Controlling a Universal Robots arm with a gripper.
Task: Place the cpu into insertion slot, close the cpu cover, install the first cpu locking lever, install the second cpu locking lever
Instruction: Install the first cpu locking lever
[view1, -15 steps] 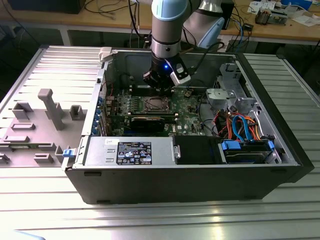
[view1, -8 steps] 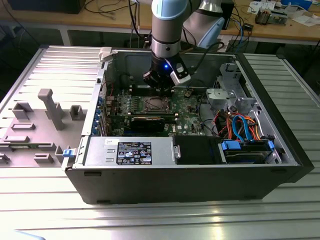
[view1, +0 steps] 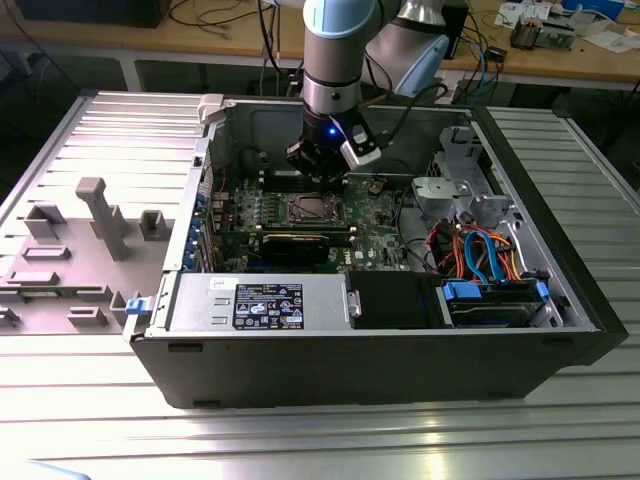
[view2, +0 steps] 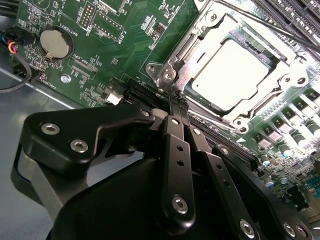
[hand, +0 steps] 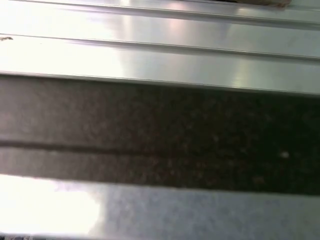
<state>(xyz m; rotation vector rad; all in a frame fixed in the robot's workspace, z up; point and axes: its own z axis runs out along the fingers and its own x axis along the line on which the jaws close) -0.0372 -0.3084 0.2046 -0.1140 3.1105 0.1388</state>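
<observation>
The insertion slot (view1: 308, 209) sits on the green board inside the open case. In the second wrist view the cpu (view2: 230, 75) lies flat in the slot, its pale metal top showing through the window of the cpu cover (view2: 200, 35), which is down over it. A thin locking lever rod (view2: 270, 25) runs along one side of the socket. My gripper (view2: 176, 99) is shut, its two black fingers (view2: 177, 150) pressed together, with the tips at the socket's corner by a screw. Whether they pinch a lever end I cannot tell. In the exterior view the gripper (view1: 318, 168) hangs just behind the slot.
A black graphics card (view1: 295, 243) lies in front of the slot, with the power supply (view1: 260, 305) nearer still. Drive bays and coloured cables (view1: 490, 260) fill the exterior view's right. Grey fixture blocks (view1: 100, 215) stand on the table outside the case. A coin battery (view2: 54, 42) sits on the board.
</observation>
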